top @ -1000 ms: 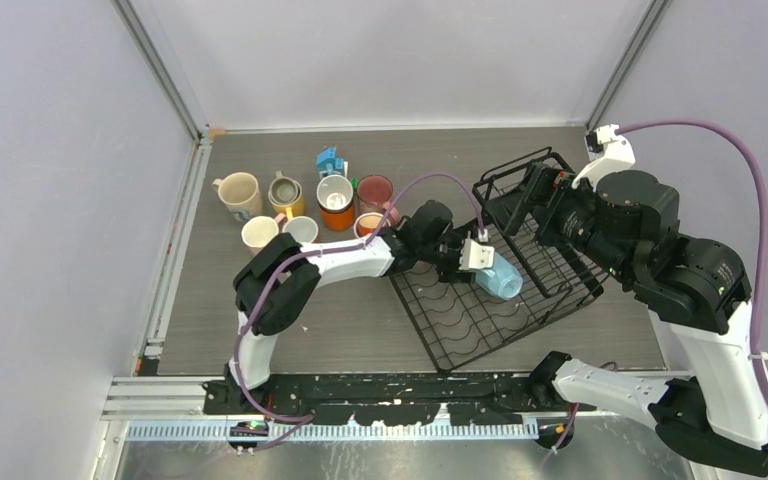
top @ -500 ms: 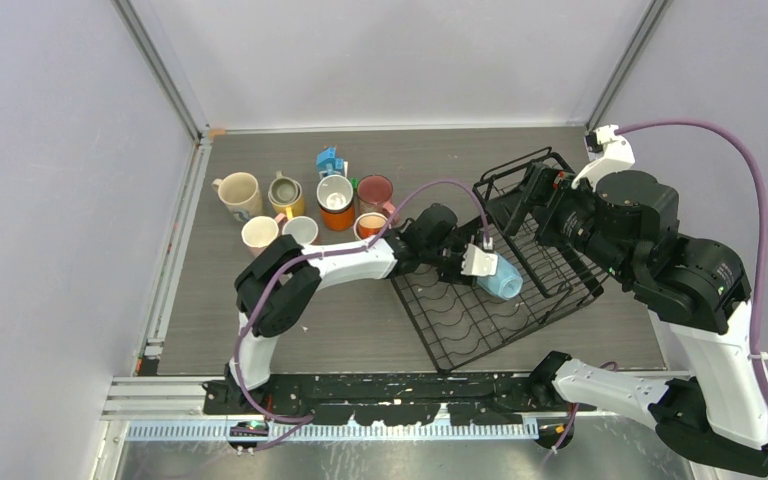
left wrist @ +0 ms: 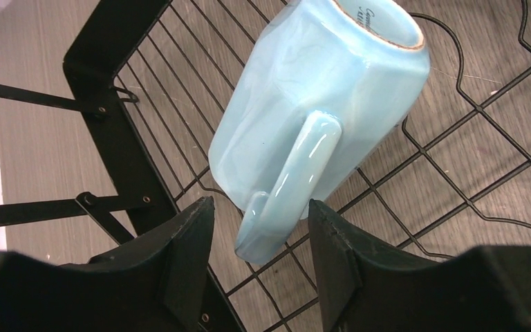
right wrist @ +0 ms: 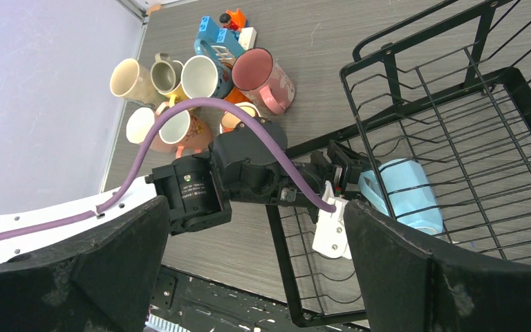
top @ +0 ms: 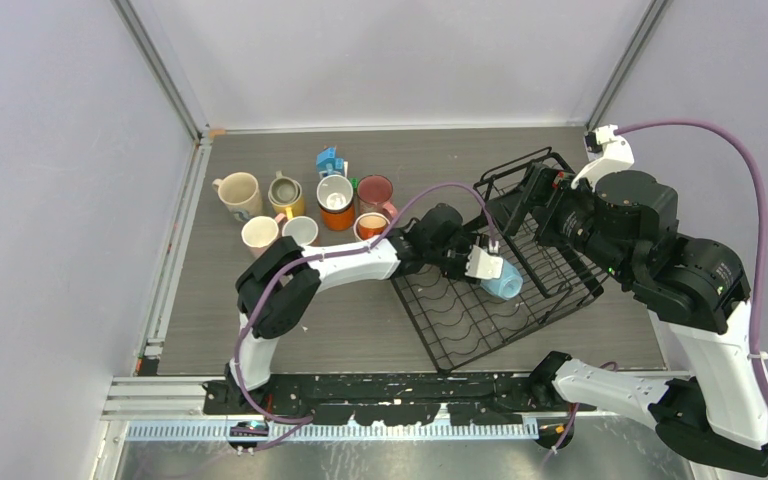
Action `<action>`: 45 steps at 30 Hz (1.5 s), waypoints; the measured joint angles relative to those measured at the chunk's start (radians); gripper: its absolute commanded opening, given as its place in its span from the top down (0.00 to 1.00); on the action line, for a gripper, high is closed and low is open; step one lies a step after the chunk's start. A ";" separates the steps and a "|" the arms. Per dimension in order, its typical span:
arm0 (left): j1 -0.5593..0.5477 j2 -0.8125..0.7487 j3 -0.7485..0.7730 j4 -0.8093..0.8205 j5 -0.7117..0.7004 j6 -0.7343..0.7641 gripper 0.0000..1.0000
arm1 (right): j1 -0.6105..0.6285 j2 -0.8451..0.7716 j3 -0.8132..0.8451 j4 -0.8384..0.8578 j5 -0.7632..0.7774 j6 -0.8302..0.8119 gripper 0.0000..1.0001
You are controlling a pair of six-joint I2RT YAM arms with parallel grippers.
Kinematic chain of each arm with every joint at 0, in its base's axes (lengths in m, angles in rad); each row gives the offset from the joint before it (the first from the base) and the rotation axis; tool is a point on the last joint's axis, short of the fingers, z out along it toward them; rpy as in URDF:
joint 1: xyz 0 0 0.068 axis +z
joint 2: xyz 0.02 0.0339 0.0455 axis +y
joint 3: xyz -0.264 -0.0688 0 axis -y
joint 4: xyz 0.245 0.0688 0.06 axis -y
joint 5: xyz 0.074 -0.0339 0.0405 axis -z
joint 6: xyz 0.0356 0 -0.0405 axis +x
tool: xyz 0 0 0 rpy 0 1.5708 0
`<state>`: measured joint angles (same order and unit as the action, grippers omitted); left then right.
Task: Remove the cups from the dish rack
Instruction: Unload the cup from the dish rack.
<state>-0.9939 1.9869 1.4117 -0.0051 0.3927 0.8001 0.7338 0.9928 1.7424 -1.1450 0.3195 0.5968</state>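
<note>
At least nine cups point(top: 301, 229), by a count from the overhead view, stand on the table point(top: 340, 330) in a tight cluster at the far left, well apart from the dish rack point(top: 460, 325); among them are a cream cup point(top: 238, 192) at the outer edge and a pink cup point(top: 374, 190) nearest the rack, with some others partly hidden behind the left arm. Toy house point(top: 330, 160): just behind the cluster, not part of the job. Dish rack: black wire, at the right of the table; one item is seen in it, and no other cup shows in any view. That item is a pale blue cup point(left wrist: 318, 104), lying on its side on the grid base, rim turned away from the wrist camera and handle uppermost. Left gripper point(left wrist: 261, 207): low over the rack, jaws partly open, one finger on either side of the blue cup's handle, a sliver of gap showing on each side, so no hold yet. Right gripper point(right wrist: 259, 277): jaws fully apart, holding nothing, hanging above the rack's raised side. Status, by judgement: unloading nearly complete; outstanding are the grip on the handle, the lift clear of the wires, and setting the blue cup down beside the others.
</note>
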 measured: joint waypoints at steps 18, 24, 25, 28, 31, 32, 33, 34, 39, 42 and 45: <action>-0.013 0.000 0.008 -0.037 -0.034 0.020 0.97 | 0.000 0.000 -0.006 0.000 0.000 0.000 0.00; -0.012 0.000 0.006 -0.021 -0.047 -0.025 1.00 | 0.000 0.000 -0.007 0.000 0.000 0.000 0.00; -0.011 0.000 0.003 -0.008 -0.050 -0.043 1.00 | 0.000 0.000 -0.008 0.000 0.000 0.000 0.00; -0.001 -0.002 -0.021 0.044 -0.052 -0.119 1.00 | 0.000 0.000 -0.008 0.000 0.000 0.000 0.00; 0.014 -0.008 -0.060 0.114 -0.048 -0.202 1.00 | 0.000 0.000 -0.009 0.000 0.000 0.000 0.00; 0.018 -0.011 -0.077 0.142 -0.048 -0.230 1.00 | 0.000 0.000 -0.009 0.000 0.000 0.000 0.00; 0.020 -0.013 -0.090 0.164 -0.047 -0.255 1.00 | 0.000 0.000 -0.010 0.000 0.000 0.000 0.00; 0.021 -0.015 -0.106 0.190 -0.047 -0.280 1.00 | 0.000 0.000 -0.011 0.001 0.000 0.000 0.00; 0.023 -0.027 -0.168 0.288 -0.063 -0.383 1.00 | 0.000 -0.002 -0.020 0.001 -0.002 0.000 0.00; 0.022 -0.036 -0.208 0.343 -0.083 -0.438 1.00 | 0.000 -0.004 -0.021 0.001 -0.003 0.000 0.00; 0.021 -0.050 -0.237 0.372 -0.103 -0.481 1.00 | 0.000 -0.005 -0.025 0.005 -0.004 0.000 0.01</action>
<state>-0.9730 1.9366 1.1744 0.3668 0.2897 0.3187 0.7338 0.9878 1.7172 -1.1404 0.3153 0.5972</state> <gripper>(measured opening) 0.177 0.996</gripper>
